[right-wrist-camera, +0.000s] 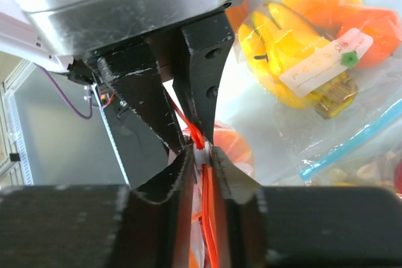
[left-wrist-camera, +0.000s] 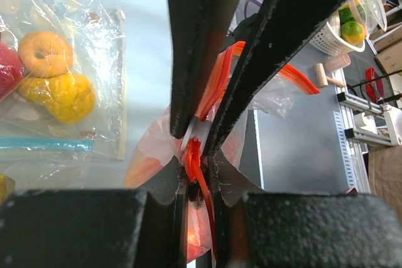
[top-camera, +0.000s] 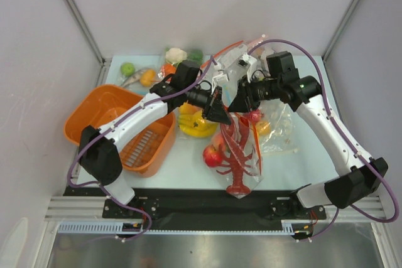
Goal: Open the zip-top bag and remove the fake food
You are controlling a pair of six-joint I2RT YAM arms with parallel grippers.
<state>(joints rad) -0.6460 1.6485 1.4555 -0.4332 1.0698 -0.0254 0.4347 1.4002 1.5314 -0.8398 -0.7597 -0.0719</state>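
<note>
Right of the basket [top-camera: 103, 108], the bag [top-camera: 220, 174] is laid on the table [top-camera: 182, 171], with its top end lifted up. The lobster [top-camera: 239, 155] is packed inside the bag. The apples [top-camera: 212, 154] are packed in beside it, on the side nearer the basket.

The top of the bag is held up by both grippers, just right of the basket. The left gripper [top-camera: 218, 110] is reached out past the basket's right rim. Its jaws are squeezed tight on the bag's orange strip [left-wrist-camera: 213, 89], as is shown in the left wrist view. The right gripper [top-camera: 239, 105] is brought in from the side away from the basket, nose to nose with the left one. Its jaws are pinched on the same strip too, as is shown in the right wrist view, just beside the left gripper's tips.

Whether the strip is pulled apart cannot be told.

The bananas [top-camera: 196, 123] are seen just right of the basket, under the left gripper, in their own bag with a blue strip.
</note>
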